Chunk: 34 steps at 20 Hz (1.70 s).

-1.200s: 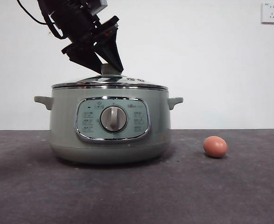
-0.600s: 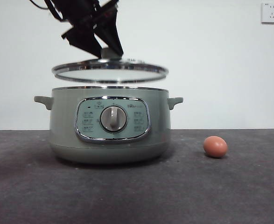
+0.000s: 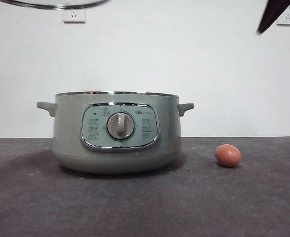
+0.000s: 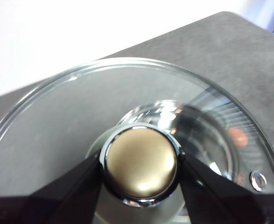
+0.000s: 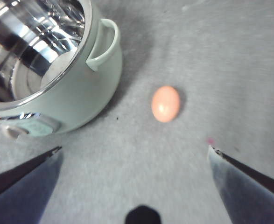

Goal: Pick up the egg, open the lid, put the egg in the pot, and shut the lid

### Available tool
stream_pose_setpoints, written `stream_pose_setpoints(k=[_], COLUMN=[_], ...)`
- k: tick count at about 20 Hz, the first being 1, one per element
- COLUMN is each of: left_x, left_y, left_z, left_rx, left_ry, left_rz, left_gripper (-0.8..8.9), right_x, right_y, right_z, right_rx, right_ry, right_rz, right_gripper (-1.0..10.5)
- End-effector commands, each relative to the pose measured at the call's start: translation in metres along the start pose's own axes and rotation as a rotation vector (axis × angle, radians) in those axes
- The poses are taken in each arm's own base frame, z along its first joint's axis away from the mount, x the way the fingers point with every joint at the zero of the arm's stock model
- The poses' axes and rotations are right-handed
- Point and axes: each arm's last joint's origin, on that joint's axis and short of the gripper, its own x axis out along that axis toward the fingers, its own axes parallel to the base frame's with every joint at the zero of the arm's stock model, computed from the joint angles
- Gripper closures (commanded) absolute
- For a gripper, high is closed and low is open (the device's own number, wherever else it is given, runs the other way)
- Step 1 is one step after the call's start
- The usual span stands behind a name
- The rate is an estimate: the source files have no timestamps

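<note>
Glass lid (image 4: 127,140), clamped at its knob by the left gripper (image 4: 140,169), has risen off the pot (image 3: 115,131), leaving it open. Below the right gripper (image 5: 134,156), jaws spread wide, lies the egg (image 5: 165,103), ready for picking.

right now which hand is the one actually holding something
The left hand: its jaws clamp the lid by the knob, high above the pot. The right hand is open over the egg.

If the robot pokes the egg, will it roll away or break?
The egg is smooth and oval and lies loose on the flat table, so a poke would probably roll it in a wobbly curve. Its shell is likely thin, so the open right gripper above it should squeeze gently.
</note>
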Motion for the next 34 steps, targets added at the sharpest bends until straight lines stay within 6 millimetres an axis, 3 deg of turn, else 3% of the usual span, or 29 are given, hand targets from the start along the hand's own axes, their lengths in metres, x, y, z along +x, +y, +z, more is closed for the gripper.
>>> stream_pose_setpoints(k=[1, 4, 11, 16, 19, 21, 26, 29, 34], left_x=[-0.025, -0.052, -0.09, -0.123, -0.133, -0.135, -0.136, -0.136, -0.136], left_y=[0.003, -0.001, -0.028, -0.048, -0.054, -0.056, -0.056, -0.056, -0.056], left_z=[-0.005, -0.028, -0.101, -0.126, -0.135, -0.138, -0.138, -0.138, -0.139], left_rx=[-0.008, -0.031, -0.068, -0.074, -0.076, -0.077, -0.079, -0.08, -0.081], left_ry=[-0.025, -0.04, -0.047, -0.062, -0.057, -0.051, -0.048, -0.044, -0.041], left_rz=[0.041, 0.084, 0.1, 0.077, 0.076, 0.075, 0.074, 0.073, 0.073], left_gripper=[8.21, 8.21, 8.22, 8.22, 8.22, 8.22, 8.22, 8.22, 8.22], right_x=[0.025, 0.063, 0.134, 0.173, 0.187, 0.194, 0.203, 0.205, 0.205], right_y=[-0.002, -0.007, -0.011, -0.009, -0.011, -0.013, -0.016, -0.017, -0.017], right_z=[0.005, 0.01, 0.009, 0.001, -0.003, -0.006, -0.011, -0.011, -0.012], right_rx=[0.002, -0.013, -0.057, -0.094, -0.091, -0.086, -0.064, -0.039, -0.038], right_ry=[0.041, 0.081, 0.128, 0.147, 0.156, 0.173, 0.191, 0.19, 0.192], right_rz=[-0.013, -0.031, -0.08, -0.136, -0.154, -0.158, -0.177, -0.178, -0.178], right_gripper=[3.5, 3.5, 3.5, 3.5, 3.6, 4.4, 4.5, 6.9, 9.6])
